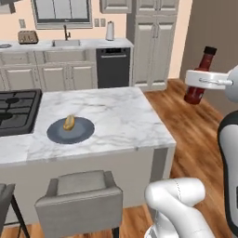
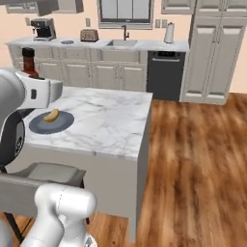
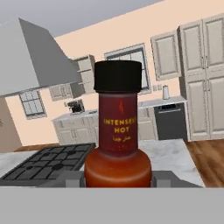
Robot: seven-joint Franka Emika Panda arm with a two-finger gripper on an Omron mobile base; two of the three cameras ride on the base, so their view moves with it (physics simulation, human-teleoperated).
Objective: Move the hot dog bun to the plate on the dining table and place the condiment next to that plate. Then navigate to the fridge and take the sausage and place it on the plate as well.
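Observation:
My gripper (image 1: 201,80) is shut on the condiment (image 1: 194,94), a dark-red sauce bottle with a black cap. I hold it upright in the air, in front of the dining table (image 1: 111,109). In the hand view the condiment (image 3: 117,131) stands between my fingertips (image 3: 72,178). The right base view has the condiment (image 2: 30,62) half hidden behind my arm. The hot dog bun (image 1: 69,122) lies on the blue-grey plate (image 1: 84,131) near the table's front edge, also seen as bun (image 2: 51,115) on plate (image 2: 63,120). The sausage is out of view.
A black cooktop (image 1: 16,109) sits in the tabletop, left of the plate. A grey stool (image 1: 81,197) stands against the table's front side. Wood floor (image 2: 198,159) opens to the right. Back counter with sink (image 1: 66,43), dishwasher (image 1: 113,67) and tall cabinets (image 1: 153,46) lines the far wall.

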